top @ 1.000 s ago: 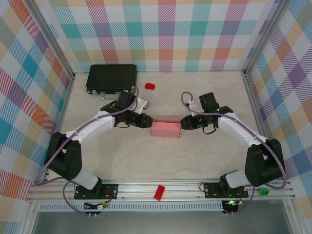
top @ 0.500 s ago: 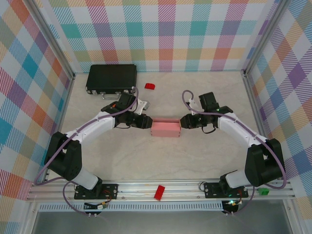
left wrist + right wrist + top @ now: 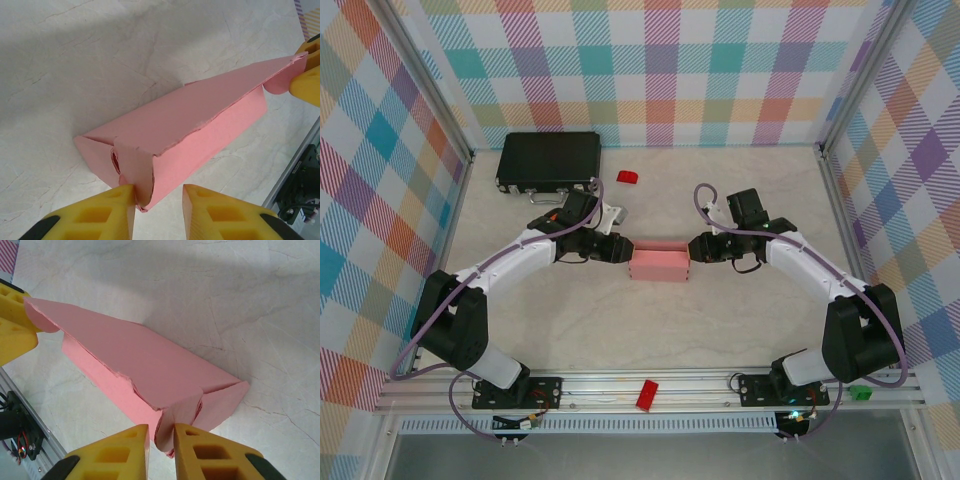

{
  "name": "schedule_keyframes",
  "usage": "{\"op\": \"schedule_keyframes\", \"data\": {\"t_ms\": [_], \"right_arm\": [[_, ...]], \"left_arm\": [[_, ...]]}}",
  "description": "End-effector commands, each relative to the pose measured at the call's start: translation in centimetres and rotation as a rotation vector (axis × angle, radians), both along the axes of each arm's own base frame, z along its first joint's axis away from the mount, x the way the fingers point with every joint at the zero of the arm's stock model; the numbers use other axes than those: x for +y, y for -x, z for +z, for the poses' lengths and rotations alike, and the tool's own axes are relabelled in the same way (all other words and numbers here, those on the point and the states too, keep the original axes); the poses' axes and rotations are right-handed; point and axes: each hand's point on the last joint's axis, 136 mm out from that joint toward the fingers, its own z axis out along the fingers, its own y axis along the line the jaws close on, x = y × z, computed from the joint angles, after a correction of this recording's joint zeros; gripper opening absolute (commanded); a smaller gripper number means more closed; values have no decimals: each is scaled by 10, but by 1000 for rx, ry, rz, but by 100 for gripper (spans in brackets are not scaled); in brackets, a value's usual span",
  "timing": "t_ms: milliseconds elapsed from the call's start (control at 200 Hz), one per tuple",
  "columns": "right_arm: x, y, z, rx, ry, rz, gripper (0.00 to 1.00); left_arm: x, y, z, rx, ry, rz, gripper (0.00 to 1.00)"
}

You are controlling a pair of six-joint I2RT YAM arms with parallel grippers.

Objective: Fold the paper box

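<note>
The paper box (image 3: 660, 263) is a light-pink oblong, its lid not closed, lying mid-table between both arms. My left gripper (image 3: 625, 250) is at its left end. In the left wrist view the box (image 3: 190, 115) runs away from my open left gripper (image 3: 159, 192); one finger (image 3: 117, 200) touches the end flap and the other stands clear of the corner. My right gripper (image 3: 692, 250) is at the right end. In the right wrist view my right gripper (image 3: 161, 430) is partly open around the curled end flap of the box (image 3: 150, 365).
A black hard case (image 3: 548, 160) lies at the back left with a small red block (image 3: 627, 177) beside it. Another red block (image 3: 647, 394) sits on the front rail. Plaid walls close in the sides and back.
Both grippers have narrowed a little at the box ends, the right one closing onto its flap. The box and both arms have hardly shifted.
</note>
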Motion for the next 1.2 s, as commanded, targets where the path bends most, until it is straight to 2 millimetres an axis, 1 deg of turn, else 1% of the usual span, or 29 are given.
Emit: {"op": "schedule_keyframes", "data": {"t_ms": [0, 180, 510, 780, 1015, 1195], "right_arm": [[6, 0, 2, 8, -22, 6, 20], [5, -1, 0, 19, -14, -3, 19], [5, -4, 2, 20, -12, -11, 19], [6, -4, 2, 23, -13, -11, 19], [7, -4, 5, 20, -26, -10, 18], [8, -3, 6, 21, -30, -8, 17]], "left_arm": [[-5, 8, 3, 8, 23, -18, 30], [-4, 10, 0, 16, 13, -21, 28], [2, 10, -6, 17, -26, -17, 27], [-1, 13, -13, 45, -25, -31, 23], [-2, 13, -11, 42, -23, -34, 22], [0, 14, -15, 50, -38, -34, 21]]}}
